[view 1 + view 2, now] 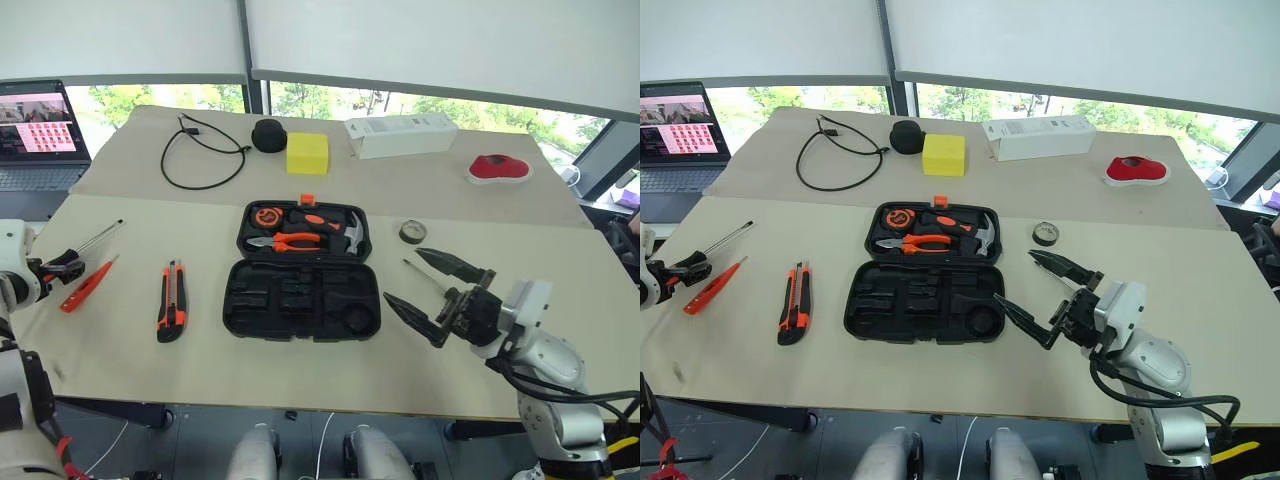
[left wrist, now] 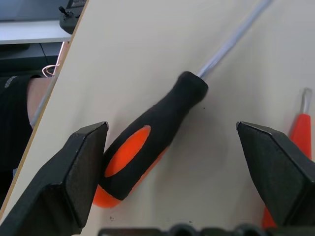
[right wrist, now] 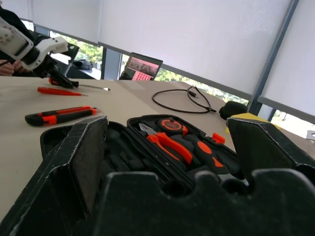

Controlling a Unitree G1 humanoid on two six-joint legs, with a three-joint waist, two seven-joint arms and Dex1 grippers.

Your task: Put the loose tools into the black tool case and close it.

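Tool case [image 1: 300, 298] mid-table; utility knife [image 1: 171, 301] left of it; tester screwdriver [image 1: 88, 285], screwdriver [image 1: 82, 252] further left.

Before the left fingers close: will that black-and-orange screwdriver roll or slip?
Probably rolls if nudged: the screwdriver has a rounded handle and lies flat on the table. The open left gripper straddles it. The handle looks rubbery, so likely grippy; the steel shaft looks stiff.

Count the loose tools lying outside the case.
4. Left of the black tool case: a screwdriver, the orange tester, the utility knife. Right of it: a second screwdriver, partly hidden.
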